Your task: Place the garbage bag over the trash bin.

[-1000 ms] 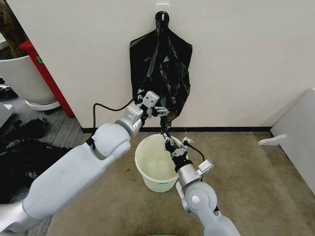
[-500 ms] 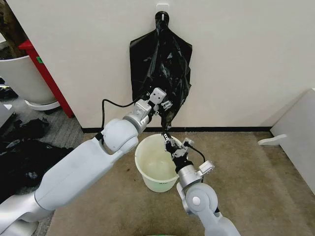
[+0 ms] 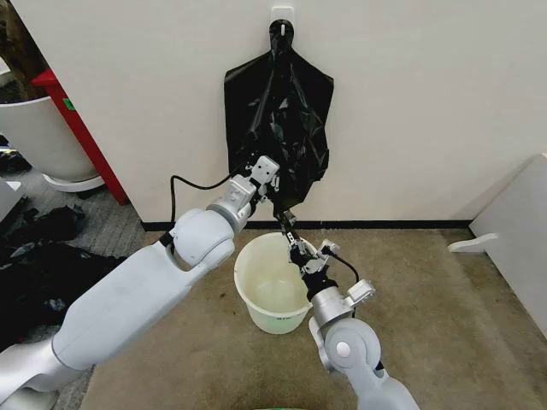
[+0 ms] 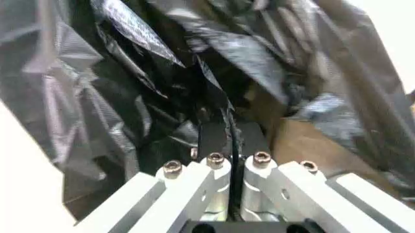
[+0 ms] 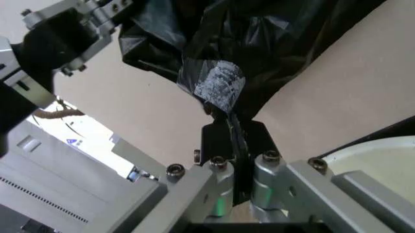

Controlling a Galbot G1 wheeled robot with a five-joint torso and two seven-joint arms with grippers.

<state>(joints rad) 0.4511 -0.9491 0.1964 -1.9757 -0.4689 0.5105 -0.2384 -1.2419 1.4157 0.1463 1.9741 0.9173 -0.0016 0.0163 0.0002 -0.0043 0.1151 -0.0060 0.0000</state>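
Note:
The glossy black garbage bag [image 3: 280,111] hangs from a hook on the white wall. My left gripper [image 3: 275,195] is shut on a fold near its lower edge; the left wrist view shows the fold pinched between the fingers [image 4: 214,141] of the left gripper [image 4: 230,138]. Just below, my right gripper [image 3: 293,243] is shut on the bag's stretched bottom tip, seen close in the right wrist view as the gripper [image 5: 233,132] clamps the garbage bag [image 5: 259,53]. The cream trash bin [image 3: 256,278] stands upright on the carpet directly under both grippers; its rim [image 5: 376,148] shows beside the right fingers.
A large white tub [image 3: 34,137] and a red stand [image 3: 79,128] sit at the left by the wall. Dark heaps [image 3: 38,260] lie on the floor at the left. A white panel [image 3: 513,226] stands at the right. Carpet around the bin is open.
My left gripper moved only slightly and closed on the bag near its lower edge. The bag's bottom tip stays pulled down to my right gripper, which hardly moved.

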